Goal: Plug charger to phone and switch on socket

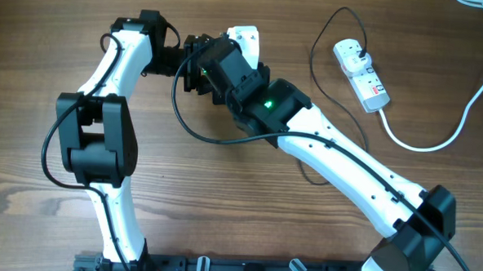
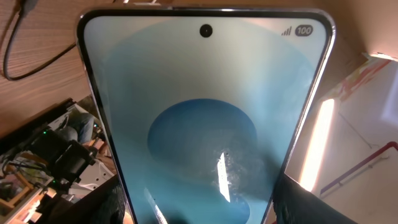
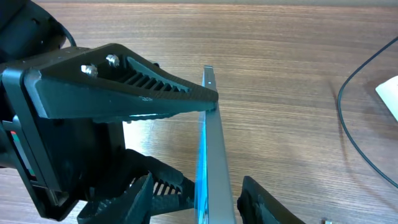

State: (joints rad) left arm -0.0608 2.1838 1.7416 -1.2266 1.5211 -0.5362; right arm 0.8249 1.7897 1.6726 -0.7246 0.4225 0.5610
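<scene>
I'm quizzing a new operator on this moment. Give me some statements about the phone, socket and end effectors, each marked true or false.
The phone has a lit screen. True.
The left end effector holds the phone. True.
The phone lies flat on the table. False: it is held up on edge.
The socket has nothing plugged in. False: a white plug head sits in one outlet.
The right end effector hovers over the socket. False: it straddles the phone.

You have one high view and two close ones.
Overhead looks straight down on your whole table (image 1: 32,61). Your left wrist camera faces the phone (image 2: 205,124) screen close up, and your right wrist camera sees that phone edge-on.
</scene>
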